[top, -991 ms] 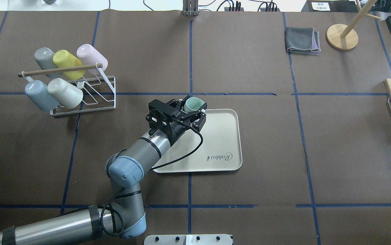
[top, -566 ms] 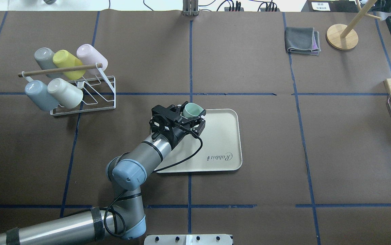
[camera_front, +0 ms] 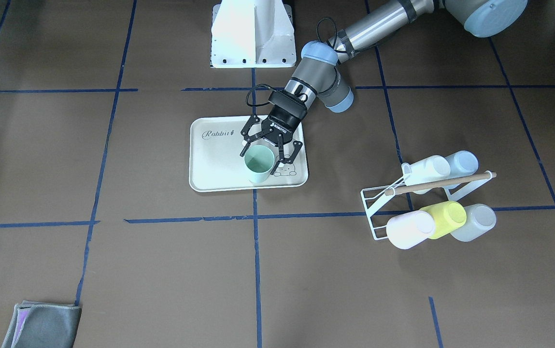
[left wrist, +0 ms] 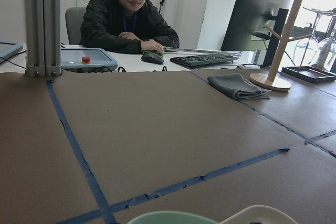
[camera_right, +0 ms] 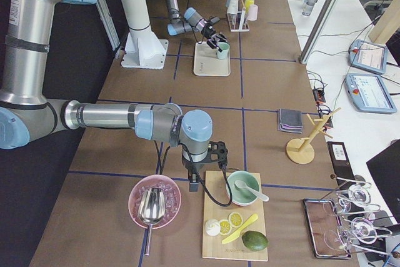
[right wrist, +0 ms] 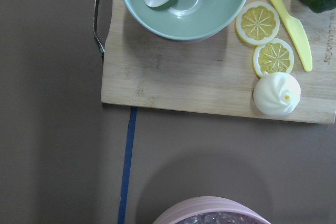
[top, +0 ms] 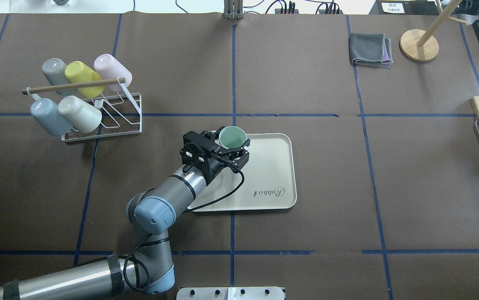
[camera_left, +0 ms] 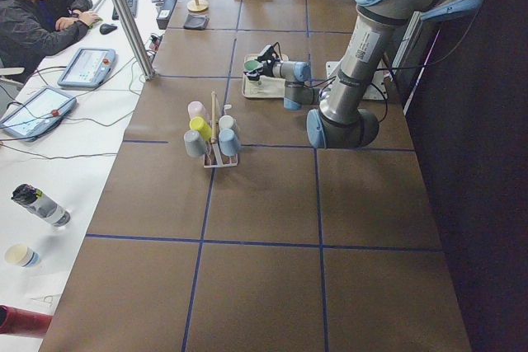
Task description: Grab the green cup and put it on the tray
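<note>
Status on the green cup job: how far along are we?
Done: the green cup is picked and carried over, and stands upright inside the tray rim near the middle of its far edge. In hand: nothing, the left gripper is opening around the cup. I can't tell whether the cup's base touches the tray. Left: back off.

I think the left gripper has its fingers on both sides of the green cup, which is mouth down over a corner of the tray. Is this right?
Not quite. The green cup is mouth up: the overhead exterior view looks into its open inside. The left gripper has its fingers on both sides of it, but near the middle of the tray's far edge, not over a corner.
</note>
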`<state>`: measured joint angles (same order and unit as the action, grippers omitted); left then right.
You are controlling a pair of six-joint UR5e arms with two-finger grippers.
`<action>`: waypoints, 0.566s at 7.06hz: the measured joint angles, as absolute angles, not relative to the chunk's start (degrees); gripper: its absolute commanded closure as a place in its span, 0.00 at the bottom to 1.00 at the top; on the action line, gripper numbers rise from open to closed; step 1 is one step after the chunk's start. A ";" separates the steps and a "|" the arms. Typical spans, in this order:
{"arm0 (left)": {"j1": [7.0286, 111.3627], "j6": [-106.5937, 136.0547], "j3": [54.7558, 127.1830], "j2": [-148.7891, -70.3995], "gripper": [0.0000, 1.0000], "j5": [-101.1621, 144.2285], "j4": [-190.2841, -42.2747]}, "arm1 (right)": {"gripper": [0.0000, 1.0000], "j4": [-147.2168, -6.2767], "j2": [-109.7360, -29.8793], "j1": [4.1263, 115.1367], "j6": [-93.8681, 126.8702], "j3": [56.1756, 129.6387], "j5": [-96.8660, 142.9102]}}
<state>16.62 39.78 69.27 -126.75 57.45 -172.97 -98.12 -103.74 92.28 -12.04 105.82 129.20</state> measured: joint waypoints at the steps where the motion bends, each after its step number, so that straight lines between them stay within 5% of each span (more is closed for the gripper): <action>1: 16.58 38.30 71.42 -125.10 0.01 58.35 -173.15 | 0.00 -98.10 -103.75 92.28 -12.04 105.83 129.20; 4: 16.66 36.02 77.79 -123.76 0.00 61.82 -172.99 | 0.00 -98.09 -103.65 92.28 -12.04 105.98 129.20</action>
